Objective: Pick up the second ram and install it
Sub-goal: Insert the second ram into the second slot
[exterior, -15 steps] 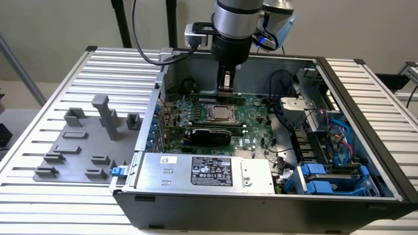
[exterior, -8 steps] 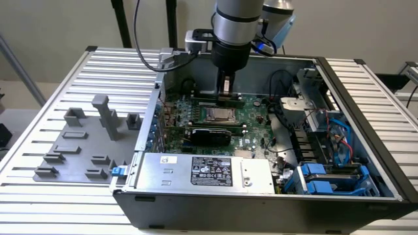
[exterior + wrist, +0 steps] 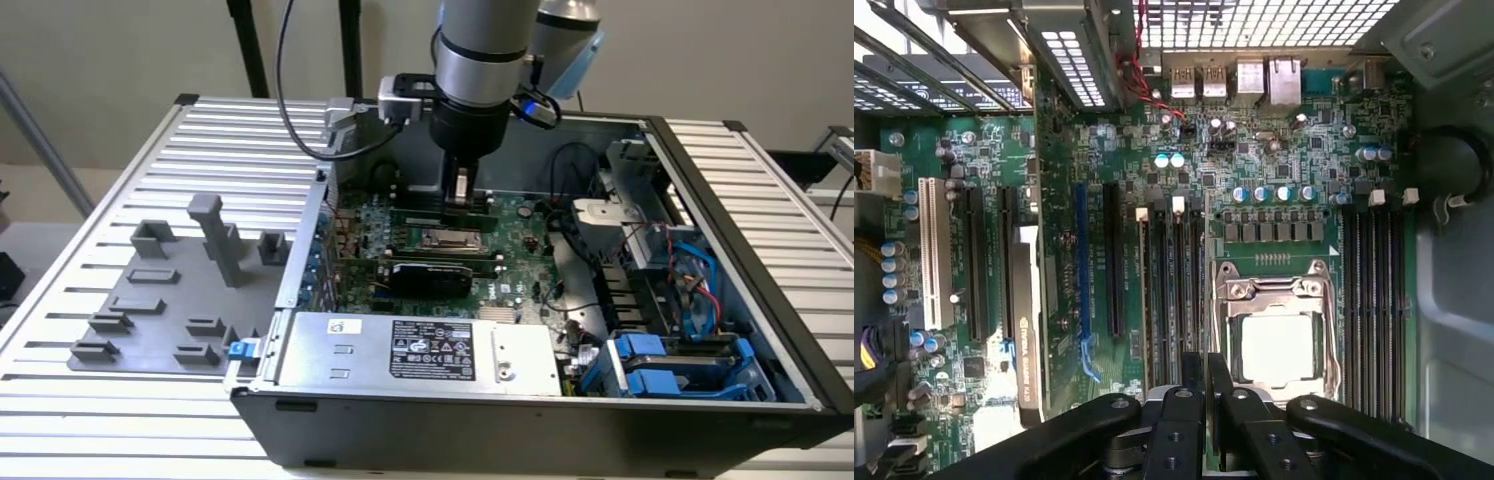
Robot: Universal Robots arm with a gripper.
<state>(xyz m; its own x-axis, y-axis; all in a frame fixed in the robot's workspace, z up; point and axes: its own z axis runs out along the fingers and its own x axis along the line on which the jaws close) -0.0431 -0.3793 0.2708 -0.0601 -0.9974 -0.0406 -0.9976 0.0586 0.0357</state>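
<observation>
The second ram (image 3: 461,209) is a thin green stick gripped in the robot's hand (image 3: 461,195), held low over the motherboard (image 3: 514,250) just beside the CPU socket (image 3: 445,238).

A slatted metal tabletop (image 3: 134,420) carries an open computer case (image 3: 534,430), lying on its side with the inside facing up. The grey robot arm (image 3: 483,50) reaches straight down into the case from above. The green motherboard fills the middle of the case floor. A silver power supply (image 3: 427,350) with a white label sits along the near edge, and blue drive brackets (image 3: 667,365) sit at the exterior view's right. On the tabletop at the exterior view's left lies a grey fixture plate (image 3: 160,300) with small upright blocks.

In the wrist view, the hand (image 3: 1205,375) is clenched, its two black fingers (image 3: 1179,430) nearly together above the long black memory slots (image 3: 1169,300) that run beside the socket (image 3: 1274,340). More memory slots (image 3: 1374,300) lie on the socket's other side.
</observation>
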